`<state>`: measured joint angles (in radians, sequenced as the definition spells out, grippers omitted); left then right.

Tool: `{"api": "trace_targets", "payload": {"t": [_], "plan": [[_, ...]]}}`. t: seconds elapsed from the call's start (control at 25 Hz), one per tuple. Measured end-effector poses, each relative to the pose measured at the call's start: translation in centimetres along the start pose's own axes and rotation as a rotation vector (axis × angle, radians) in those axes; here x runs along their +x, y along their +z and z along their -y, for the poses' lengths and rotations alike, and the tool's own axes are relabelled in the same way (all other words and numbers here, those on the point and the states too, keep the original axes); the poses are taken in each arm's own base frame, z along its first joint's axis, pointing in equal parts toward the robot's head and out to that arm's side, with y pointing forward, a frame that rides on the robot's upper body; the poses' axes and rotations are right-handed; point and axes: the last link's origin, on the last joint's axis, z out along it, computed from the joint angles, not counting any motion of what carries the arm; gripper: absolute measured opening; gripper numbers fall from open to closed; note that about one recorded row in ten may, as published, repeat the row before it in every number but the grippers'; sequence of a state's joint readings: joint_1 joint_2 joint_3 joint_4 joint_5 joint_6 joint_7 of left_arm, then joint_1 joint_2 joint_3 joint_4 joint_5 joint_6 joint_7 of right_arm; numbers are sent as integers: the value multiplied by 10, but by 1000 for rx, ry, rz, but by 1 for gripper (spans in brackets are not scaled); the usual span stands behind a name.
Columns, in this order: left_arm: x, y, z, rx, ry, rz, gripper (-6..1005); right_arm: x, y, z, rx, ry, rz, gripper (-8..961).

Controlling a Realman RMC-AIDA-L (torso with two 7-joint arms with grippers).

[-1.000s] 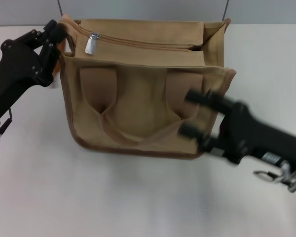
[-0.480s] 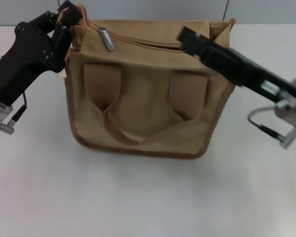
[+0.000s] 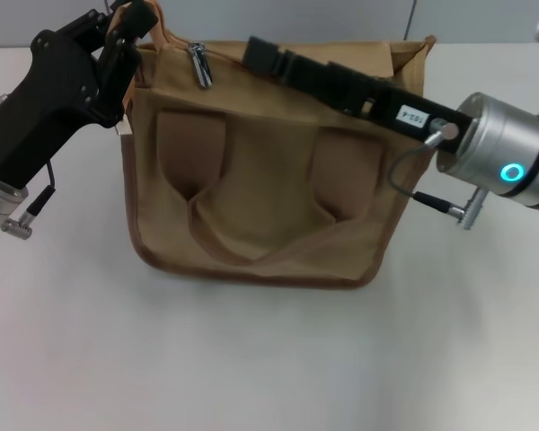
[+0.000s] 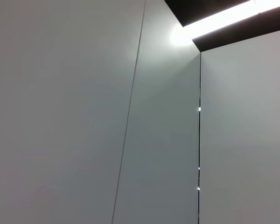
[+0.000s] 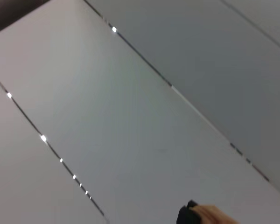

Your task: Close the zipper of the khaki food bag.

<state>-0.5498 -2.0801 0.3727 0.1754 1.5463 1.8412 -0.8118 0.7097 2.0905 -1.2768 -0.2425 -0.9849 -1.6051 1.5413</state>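
Observation:
The khaki food bag (image 3: 260, 189) stands in the middle of the white table in the head view, its handles hanging down its front. The zipper's silver pull tab (image 3: 198, 65) sits near the left end of the bag's top. My left gripper (image 3: 128, 31) is shut on the bag's top left corner and holds it up. My right gripper (image 3: 259, 51) reaches leftward along the bag's top and covers most of the zipper line. Its tips are a little to the right of the pull tab and apart from it. A tan bit shows at the right wrist view's edge (image 5: 214, 215).
The white table (image 3: 251, 359) spreads in front of the bag and to both sides. A grey wall (image 3: 296, 18) stands close behind the bag. The left wrist view shows only wall and ceiling panels (image 4: 130, 116).
My right arm has swung up from in front of the bag to lie along its top, tips toward the pull tab. My left gripper has lifted the bag's left corner slightly.

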Motion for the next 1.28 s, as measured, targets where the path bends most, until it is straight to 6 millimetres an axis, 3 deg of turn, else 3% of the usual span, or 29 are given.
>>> {"api": "trace_targets", "payload": {"t": [0.76, 1.28], "plan": [[0, 7, -2, -25, -10, -6, 78, 3, 31, 5, 8, -55, -146, 790], [-2, 14, -4, -46, -24, -14, 79, -2, 34, 9, 40, -57, -115, 789]]}}
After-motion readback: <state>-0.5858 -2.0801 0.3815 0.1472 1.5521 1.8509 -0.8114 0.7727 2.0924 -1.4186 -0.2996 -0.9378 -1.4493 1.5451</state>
